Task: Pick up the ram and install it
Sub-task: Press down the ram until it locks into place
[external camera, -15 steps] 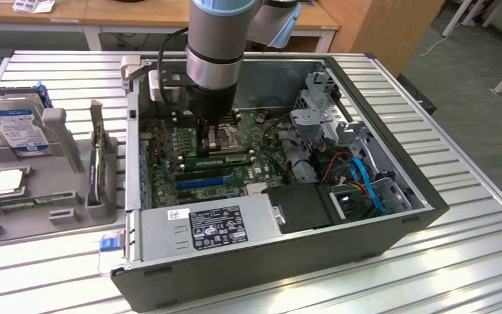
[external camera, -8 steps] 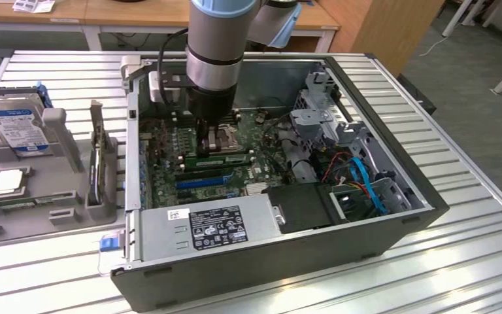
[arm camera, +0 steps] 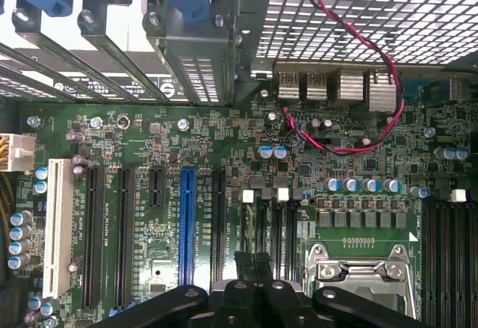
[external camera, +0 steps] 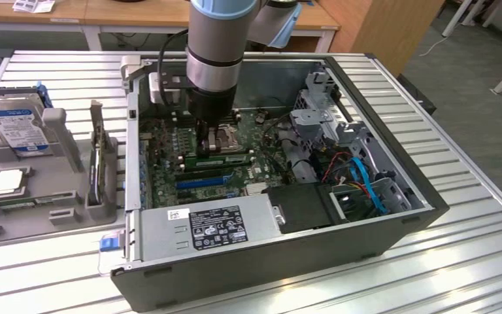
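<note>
The ram (external camera: 227, 157) is a long green stick standing on edge in a slot of the motherboard (external camera: 168, 154), inside the open computer case (external camera: 260, 261). My gripper (external camera: 209, 142) hangs straight down over the ram's end towards the exterior view's left. Its tips are at the ram's upper edge. In the wrist view the black fingers (arm camera: 243, 262) are shut together over narrow black memory slots with white clips (arm camera: 249, 196). Whether they pinch the ram I cannot tell.
The CPU socket (arm camera: 358, 272) is close beside the fingers, and a blue slot (arm camera: 187, 231) and black expansion slots lie further off. A red cable (arm camera: 351, 36) loops past the rear ports. The grey tray (external camera: 24, 209) holds a hard drive (external camera: 16, 124) and a silver chip (external camera: 7, 183).
</note>
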`<state>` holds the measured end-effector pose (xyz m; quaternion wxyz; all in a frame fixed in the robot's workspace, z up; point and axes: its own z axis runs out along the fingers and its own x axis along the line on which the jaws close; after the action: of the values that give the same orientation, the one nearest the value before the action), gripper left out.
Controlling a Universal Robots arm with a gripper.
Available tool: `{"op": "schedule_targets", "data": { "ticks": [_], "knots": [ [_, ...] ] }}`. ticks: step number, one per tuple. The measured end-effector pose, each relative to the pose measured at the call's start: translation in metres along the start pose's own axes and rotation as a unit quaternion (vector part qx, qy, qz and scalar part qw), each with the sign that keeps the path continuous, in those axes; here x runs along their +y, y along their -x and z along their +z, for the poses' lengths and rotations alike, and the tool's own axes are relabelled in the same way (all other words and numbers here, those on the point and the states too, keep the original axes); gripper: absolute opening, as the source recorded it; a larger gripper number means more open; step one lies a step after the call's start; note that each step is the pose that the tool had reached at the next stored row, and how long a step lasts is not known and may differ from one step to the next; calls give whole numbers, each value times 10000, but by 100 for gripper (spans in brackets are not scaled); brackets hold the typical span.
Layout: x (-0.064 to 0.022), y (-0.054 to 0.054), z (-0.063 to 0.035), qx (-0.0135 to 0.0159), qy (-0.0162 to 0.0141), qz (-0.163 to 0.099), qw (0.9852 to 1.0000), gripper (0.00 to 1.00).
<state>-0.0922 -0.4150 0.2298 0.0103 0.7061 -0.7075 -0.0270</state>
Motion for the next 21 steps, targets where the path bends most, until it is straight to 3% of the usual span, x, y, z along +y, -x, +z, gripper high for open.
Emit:
{"op": "schedule_targets", "data": {
  "ticks": [21],
  "knots": [
    [-1, 0, 23, -1, -2, 0, 10000, 10]
  ]
}}
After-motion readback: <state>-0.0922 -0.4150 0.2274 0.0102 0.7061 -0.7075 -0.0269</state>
